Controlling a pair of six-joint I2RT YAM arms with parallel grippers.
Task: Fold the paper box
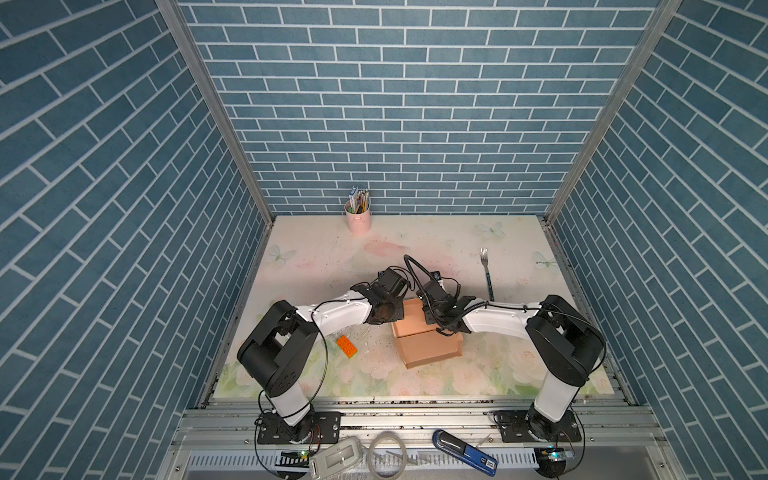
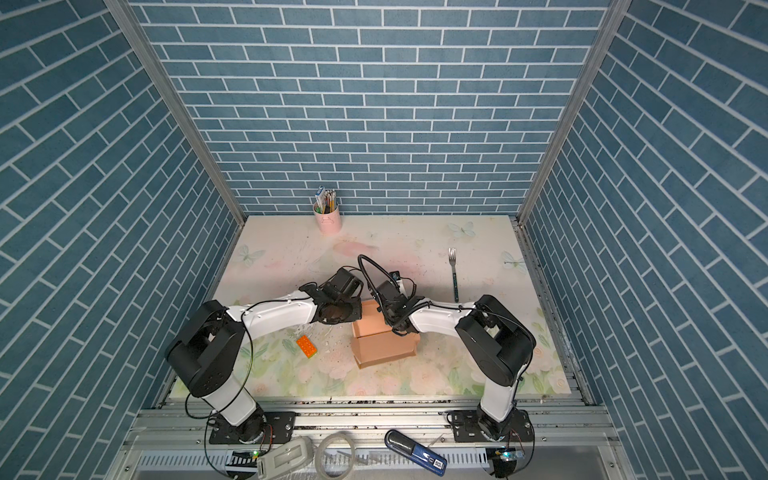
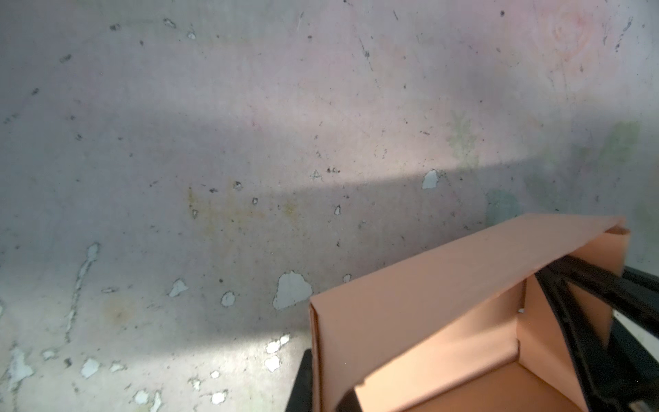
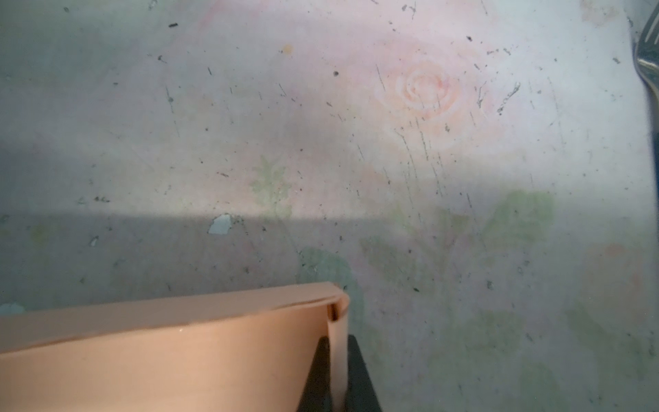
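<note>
Box (image 1: 428, 349): set between left gripper (image 3: 322, 388) and right gripper (image 4: 337, 360), each clamped tight on an opposite side wall. Thin, smooth peach card, creased; part-folded open rectangle, one flap raised.

Both top views look steeply down from high above the near edge of the table (image 1: 519, 249), facing the back wall. From this distance each takes in both arms, the whole table and the three brick-patterned walls. The pair sit side by side, so their scenes are nearly the same, only shifted sideways.

The left wrist camera hangs very close over the table, looking past the left fingers (image 3: 303, 378) and the paper box (image 3: 410, 321) in them. The right wrist camera is just as near, looking past the right fingers (image 4: 360, 374), which pinch that box, with the fork (image 4: 647, 53) at the frame's edge. Both wrist views share the box and the printed rose (image 3: 568, 30)
</note>
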